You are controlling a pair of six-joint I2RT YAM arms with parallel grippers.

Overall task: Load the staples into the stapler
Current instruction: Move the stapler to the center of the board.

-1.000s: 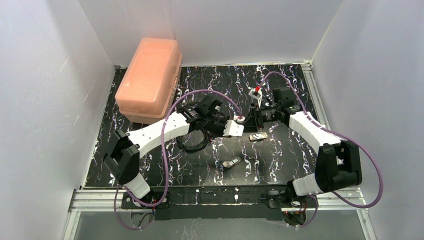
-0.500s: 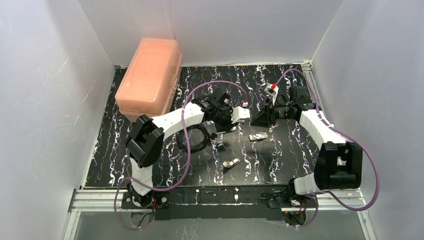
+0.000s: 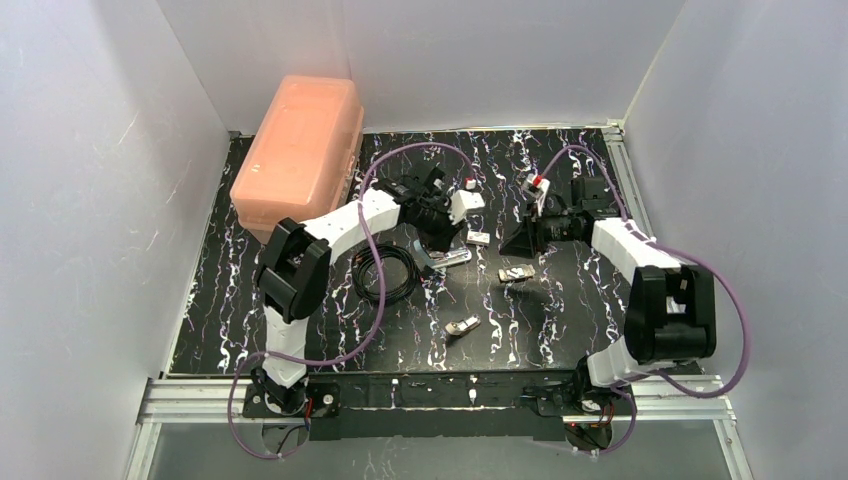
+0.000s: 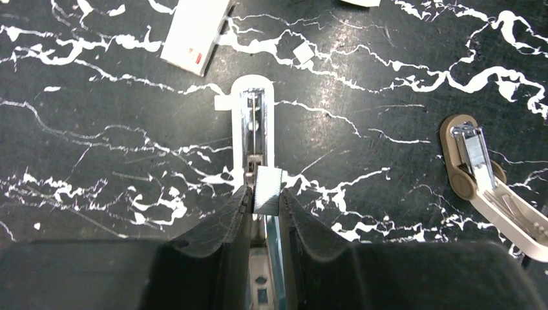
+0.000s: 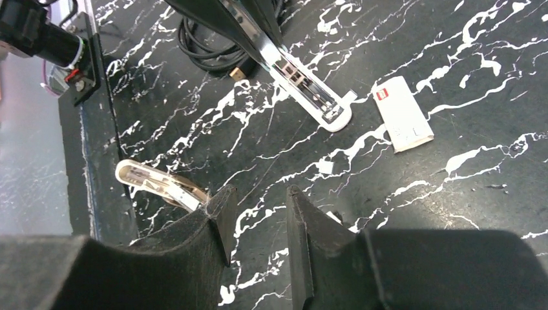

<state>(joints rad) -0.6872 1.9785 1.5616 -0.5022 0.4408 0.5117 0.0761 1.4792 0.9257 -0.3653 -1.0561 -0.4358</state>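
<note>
Top external view first. "What is the room like?" asks Mia.

Ben: The surface [image 3: 560,320] is black with white wiggly lines, like marble. Plain white walls [image 3: 90,200] stand on three sides. A big pink box [image 3: 300,155] sits at the upper left, and a black cable [image 3: 390,275] lies curled up near the middle.

Mia: Where is the stapler [image 4: 253,123]?

Ben: In the left wrist view it is in the middle of the frame. It sticks out from under the left pincer [image 4: 265,194] toward the top. It is flipped open, so the shiny metal groove shows.

Mia: Is the pincer holding it?

Ben: No. The two fingers are squeezed in close on a small silvery strip of staples, above the stapler. A small white block [image 4: 194,29] lies at the upper left, near the stapler's tip but not touching it.

Mia: And the right pincer [image 5: 258,194]?

Ben: Its fingers are partly apart with nothing between them, just black surface. In its view the stapler is well off toward the upper middle. A tan stapler [image 5: 161,184] lies open just beside its left finger.

Mia: Any more staples?

Ben: From above, a tiny silvery and tan bit lies alone in the lower middle. It is the tan stapler, not staples, and it is well apart from both pincers.
</note>
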